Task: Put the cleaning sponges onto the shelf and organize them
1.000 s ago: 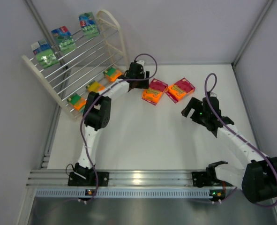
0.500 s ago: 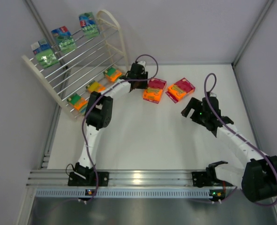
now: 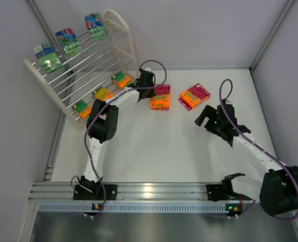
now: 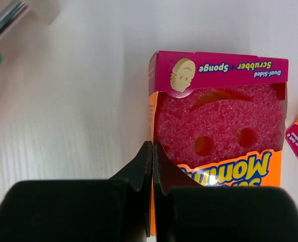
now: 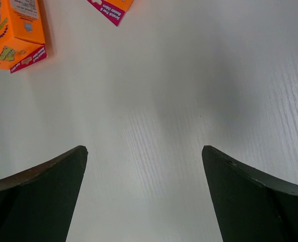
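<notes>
**Left jaws closed, pack nudged left**

Since a second ago the left gripper has pinched shut on the left edge of the orange pack, shifting it slightly left on the table. This looks like the grasp step. Next it must lift the pack and carry it to the shelf. The left arm is stretched far out. The right gripper hangs wide, holding nothing.

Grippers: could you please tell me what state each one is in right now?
Left gripper: shut at the edge of the orange sponge pack; grip unclear.
Right gripper: open, holding nothing.
</notes>
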Robot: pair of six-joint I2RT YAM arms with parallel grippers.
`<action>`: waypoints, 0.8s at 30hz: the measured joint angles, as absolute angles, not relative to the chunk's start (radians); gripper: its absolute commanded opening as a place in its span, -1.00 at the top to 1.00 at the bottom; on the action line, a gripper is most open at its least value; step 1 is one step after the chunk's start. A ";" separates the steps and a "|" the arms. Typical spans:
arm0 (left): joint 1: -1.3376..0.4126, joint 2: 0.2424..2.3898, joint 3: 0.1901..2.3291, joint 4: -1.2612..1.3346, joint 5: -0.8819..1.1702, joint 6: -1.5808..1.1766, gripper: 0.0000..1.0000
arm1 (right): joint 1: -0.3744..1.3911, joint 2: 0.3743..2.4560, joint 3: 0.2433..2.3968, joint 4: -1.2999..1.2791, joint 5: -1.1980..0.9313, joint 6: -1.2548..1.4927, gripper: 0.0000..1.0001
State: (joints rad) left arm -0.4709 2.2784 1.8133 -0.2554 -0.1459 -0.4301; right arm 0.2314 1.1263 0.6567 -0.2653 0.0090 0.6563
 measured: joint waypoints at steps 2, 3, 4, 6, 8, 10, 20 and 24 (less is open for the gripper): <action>-0.470 2.219 1.753 -0.261 -0.167 -0.459 1.00 | 0.231 1.122 0.645 -0.255 0.007 0.656 -0.99; -0.470 2.182 1.724 -0.272 -0.178 -0.474 1.00 | 0.231 1.118 0.635 -0.253 0.006 0.657 -0.99; -0.469 2.151 1.705 -0.279 -0.184 -0.484 1.00 | 0.231 1.113 0.627 -0.250 0.003 0.658 -0.99; -0.468 2.077 1.677 -0.299 -0.200 -0.508 1.00 | 0.231 1.104 0.609 -0.245 -0.007 0.659 -0.99; -0.468 2.008 1.671 -0.320 -0.217 -0.527 1.00 | 0.231 1.092 0.593 -0.235 -0.018 0.661 -0.99; -0.467 1.935 1.663 -0.332 -0.244 -0.545 1.00 | 0.231 1.081 0.579 -0.223 -0.031 0.667 -0.99; -0.459 1.713 1.589 -0.406 -0.542 -0.597 1.00 | 0.231 1.040 0.530 -0.171 -0.081 0.677 -0.99; -0.443 1.712 1.575 -0.428 -0.634 -0.606 1.00 | 0.231 1.033 0.530 -0.162 -0.090 0.678 -0.99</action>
